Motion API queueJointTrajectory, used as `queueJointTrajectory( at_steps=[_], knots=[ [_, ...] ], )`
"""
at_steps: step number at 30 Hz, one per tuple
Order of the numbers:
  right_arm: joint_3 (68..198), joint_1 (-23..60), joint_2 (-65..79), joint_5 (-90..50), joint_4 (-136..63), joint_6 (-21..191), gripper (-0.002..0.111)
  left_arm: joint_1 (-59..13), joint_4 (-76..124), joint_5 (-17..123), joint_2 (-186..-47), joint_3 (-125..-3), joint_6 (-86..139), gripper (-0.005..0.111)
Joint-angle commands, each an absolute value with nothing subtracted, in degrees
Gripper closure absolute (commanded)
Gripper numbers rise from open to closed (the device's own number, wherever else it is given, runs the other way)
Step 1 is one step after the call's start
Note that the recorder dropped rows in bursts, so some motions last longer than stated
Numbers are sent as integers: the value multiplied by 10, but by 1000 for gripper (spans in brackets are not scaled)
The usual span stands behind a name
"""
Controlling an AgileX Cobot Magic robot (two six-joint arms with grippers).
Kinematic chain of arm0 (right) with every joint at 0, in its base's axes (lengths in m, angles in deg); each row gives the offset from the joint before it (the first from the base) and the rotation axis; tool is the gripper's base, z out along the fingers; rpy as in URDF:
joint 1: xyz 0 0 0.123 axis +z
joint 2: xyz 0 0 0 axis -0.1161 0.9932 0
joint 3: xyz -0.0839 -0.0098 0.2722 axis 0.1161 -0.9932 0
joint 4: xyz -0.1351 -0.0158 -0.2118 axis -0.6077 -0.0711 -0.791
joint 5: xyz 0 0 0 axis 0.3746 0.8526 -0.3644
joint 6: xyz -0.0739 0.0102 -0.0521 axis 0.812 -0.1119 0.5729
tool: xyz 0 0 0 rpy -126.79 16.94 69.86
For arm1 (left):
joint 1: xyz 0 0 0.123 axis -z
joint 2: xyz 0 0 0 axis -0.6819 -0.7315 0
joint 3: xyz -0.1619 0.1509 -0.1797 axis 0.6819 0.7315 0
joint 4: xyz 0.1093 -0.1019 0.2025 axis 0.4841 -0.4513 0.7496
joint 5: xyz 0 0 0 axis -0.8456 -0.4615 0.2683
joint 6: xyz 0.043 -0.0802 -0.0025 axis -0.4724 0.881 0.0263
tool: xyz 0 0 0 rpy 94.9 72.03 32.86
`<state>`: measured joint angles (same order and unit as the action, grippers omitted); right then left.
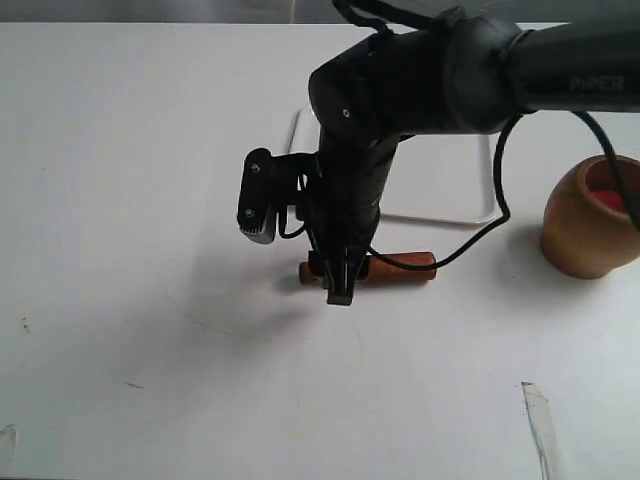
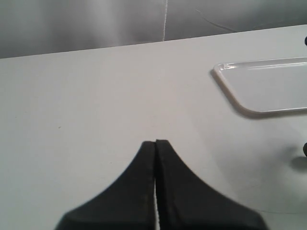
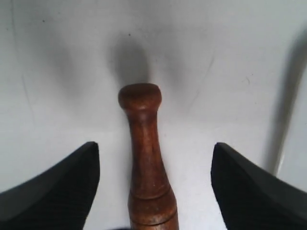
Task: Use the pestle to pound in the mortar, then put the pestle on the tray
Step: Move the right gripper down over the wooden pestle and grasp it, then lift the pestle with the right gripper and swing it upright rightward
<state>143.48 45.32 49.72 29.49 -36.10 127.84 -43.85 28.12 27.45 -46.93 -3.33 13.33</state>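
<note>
The reddish-brown pestle lies flat on the white table, just in front of the white tray. My right gripper has come down over the pestle's thin end. In the right wrist view the pestle runs between the two fingers, knob pointing away. There my right gripper is open, with a gap on each side of the wood. The light-brown mortar stands at the far right with red inside. My left gripper is shut on nothing above bare table, with the tray off to one side.
The right arm stretches from the upper right across the tray, and its cable loops down beside it. The table's far edge meets a grey backdrop.
</note>
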Motion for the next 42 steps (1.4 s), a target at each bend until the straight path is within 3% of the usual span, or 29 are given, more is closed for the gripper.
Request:
queueJointTrajectory(
  at_steps=[1, 15, 25, 34, 36, 38, 42],
  knots=[
    [1438, 455, 509, 288, -342, 1284, 46, -434, 277, 276, -469, -33, 138, 107],
    [1438, 455, 534, 264, -322, 1284, 57, -434, 277, 276, -469, -33, 138, 107],
    [1438, 455, 534, 263, -322, 1278, 84, -434, 277, 276, -469, -33, 138, 107],
    [1434, 455, 534, 261, -322, 1278, 80, -434, 277, 276, -469, -33, 138, 107],
    [1423, 455, 534, 257, -326, 1278, 88, -434, 277, 276, -469, -33, 138, 107],
    [1416, 455, 534, 257, -335, 1274, 108, -434, 277, 276, -469, -33, 138, 107],
    [1417, 455, 528, 247, -359, 1243, 108, -434, 277, 276, -469, -33, 138, 107]
  ],
)
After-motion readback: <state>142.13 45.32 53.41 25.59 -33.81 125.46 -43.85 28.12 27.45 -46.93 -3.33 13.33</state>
